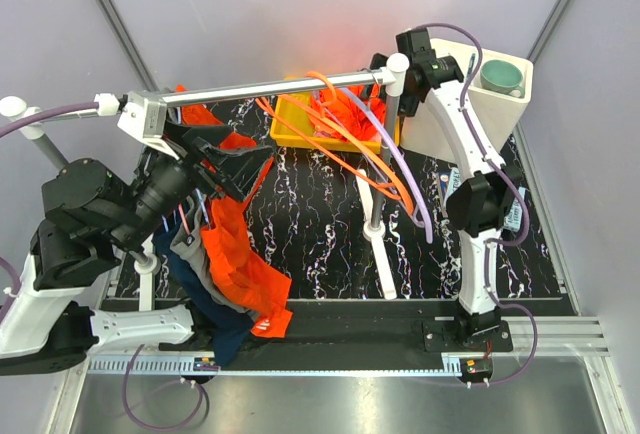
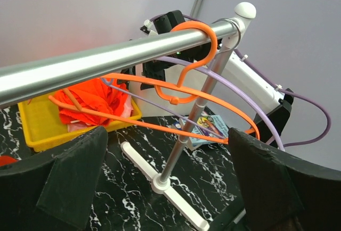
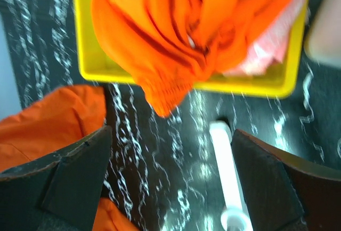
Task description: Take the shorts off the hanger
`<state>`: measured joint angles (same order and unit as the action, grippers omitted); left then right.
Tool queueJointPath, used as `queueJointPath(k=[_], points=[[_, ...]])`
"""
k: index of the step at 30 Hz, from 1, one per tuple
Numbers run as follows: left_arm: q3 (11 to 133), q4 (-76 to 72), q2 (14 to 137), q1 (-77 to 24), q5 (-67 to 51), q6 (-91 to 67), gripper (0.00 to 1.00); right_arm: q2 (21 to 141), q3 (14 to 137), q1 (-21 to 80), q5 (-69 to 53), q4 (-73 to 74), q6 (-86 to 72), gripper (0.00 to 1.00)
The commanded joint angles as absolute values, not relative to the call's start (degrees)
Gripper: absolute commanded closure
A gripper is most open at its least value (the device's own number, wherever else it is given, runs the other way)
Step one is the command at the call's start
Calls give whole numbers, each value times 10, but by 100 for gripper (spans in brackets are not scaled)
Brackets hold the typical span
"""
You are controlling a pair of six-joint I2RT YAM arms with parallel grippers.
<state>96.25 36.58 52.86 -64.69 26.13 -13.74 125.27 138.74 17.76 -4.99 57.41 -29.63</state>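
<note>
The left arm is angling up toward the rail (image 1: 270, 86), its gripper (image 2: 170, 188) gaping wide and empty beside the orange shorts (image 1: 240, 254), which are hanging below the rail's left end. The right arm is stretching over the yellow bin (image 3: 85, 55) on the table (image 3: 160, 135), its gripper (image 3: 170, 183) likewise spread on nothing, while a crumpled orange pair (image 3: 181, 23) is lying in that bin beside pink cloth (image 3: 264, 55).

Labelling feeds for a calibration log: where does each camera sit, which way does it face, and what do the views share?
Top external: above and behind the bases, looking down on the table, rail and yellow bin; left arm and right arm show.
Left wrist: close to the rail, looking along it past the orange hanger; own jaws open at the bottom corners.
Right wrist: above the bin, looking down on the orange shorts; own jaws open.
Shared: the bin appears in all three.
</note>
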Motion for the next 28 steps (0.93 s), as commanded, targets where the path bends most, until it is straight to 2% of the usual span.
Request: queueJointPath(k=[1, 6, 10, 16, 21, 28], points=[[961, 363, 514, -649, 229, -178, 1, 1165, 1305, 180, -26, 602, -306, 0], [930, 367, 495, -649, 222, -220, 1, 1058, 1156, 179, -32, 566, -305, 0], [911, 367, 483, -649, 216, -240, 1, 905, 958, 180, -75, 478, -328, 0], [882, 366, 472, -649, 212, -270, 1, 706, 799, 180, -36, 453, -363, 0], [861, 366, 465, -649, 213, -279, 1, 587, 766, 180, -6, 514, -367, 0], [856, 363, 455, -649, 222, -291, 1, 497, 769, 180, -2, 556, -388, 0]])
